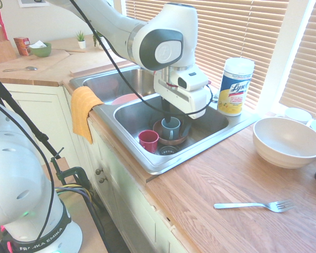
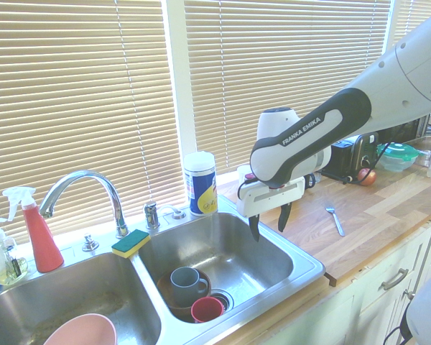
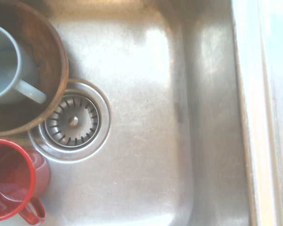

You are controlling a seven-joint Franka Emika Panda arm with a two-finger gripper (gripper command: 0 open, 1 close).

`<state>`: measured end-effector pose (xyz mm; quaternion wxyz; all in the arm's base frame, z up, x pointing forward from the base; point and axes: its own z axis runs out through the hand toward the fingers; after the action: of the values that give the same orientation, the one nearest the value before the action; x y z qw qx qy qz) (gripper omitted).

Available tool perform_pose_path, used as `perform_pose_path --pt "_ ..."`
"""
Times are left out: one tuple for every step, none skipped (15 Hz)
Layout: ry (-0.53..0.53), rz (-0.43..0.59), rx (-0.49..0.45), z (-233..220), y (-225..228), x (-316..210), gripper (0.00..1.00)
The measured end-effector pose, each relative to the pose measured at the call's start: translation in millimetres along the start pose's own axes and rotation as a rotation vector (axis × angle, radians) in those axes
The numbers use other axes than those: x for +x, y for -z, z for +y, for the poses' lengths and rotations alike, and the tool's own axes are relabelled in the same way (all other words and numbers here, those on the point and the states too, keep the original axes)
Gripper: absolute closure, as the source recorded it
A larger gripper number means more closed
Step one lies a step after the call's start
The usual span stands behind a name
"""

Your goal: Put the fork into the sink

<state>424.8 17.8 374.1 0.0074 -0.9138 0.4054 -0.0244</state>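
While the slim silver metal fork [image 1: 255,205] lies flat on the near part of the wooden desk [image 1: 210,179], well to the right of the sink and apart from everything else, nothing touches it; its tines point right in the first exterior view. In the second exterior view the same fork [image 2: 335,220] rests on the desk to the right of the basin, beyond the arm. Just beyond the fork stands a big white round bowl [image 1: 287,141], near the desk's right edge.

Further in, the shiny double-basin stainless steel sink [image 1: 147,161] is set into the desk. Its right basin holds a small red cup [image 1: 148,140], a round metal drain strainer [image 3: 73,121] and a grey mug [image 1: 170,127] sitting inside a brown wooden bowl [image 1: 175,139]. An orange cloth [image 1: 83,110] hangs over the sink's near left rim, and a pink bowl [image 2: 81,332] sits in the left basin.

Above the right basin hangs the white arm's black two-finger pincer [image 2: 269,222], pointing straight down, its fingers spread apart and holding nothing.

On the far rim stands a white and yellow wipes canister [image 1: 235,86], with a yellow-green sponge [image 2: 131,243] and a chrome curved faucet [image 2: 82,191] to its left in the second exterior view.
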Motion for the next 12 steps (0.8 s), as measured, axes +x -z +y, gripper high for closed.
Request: perform_pose_path --pt "0.000 -0.001 -0.001 0.0 -0.6 0.0 0.00" --pt "-0.004 0.000 0.001 -0.3 0.2 0.7 0.00" --pt "-0.018 0.004 0.005 -1.1 4.9 4.0 0.00" --pt "-0.041 0.005 0.006 -1.1 13.2 9.7 0.00" --pt "-0.075 0.006 0.006 1.6 24.8 17.9 0.00" --pt "-0.123 0.011 0.001 9.6 36.6 28.5 0.00" --pt "-0.180 0.021 -0.013 24.4 47.8 41.9 0.00" --pt "-0.242 0.028 -0.032 43.1 56.3 56.5 0.00" --pt "-0.303 0.029 -0.043 64.1 60.7 72.4 0.00" --pt "-0.353 0.024 -0.048 83.0 62.5 87.2 0.00" --pt "-0.399 0.018 -0.050 100.0 61.8 101.1 0.00" --pt "-0.441 0.008 -0.053 115.5 58.0 114.7 0.00"
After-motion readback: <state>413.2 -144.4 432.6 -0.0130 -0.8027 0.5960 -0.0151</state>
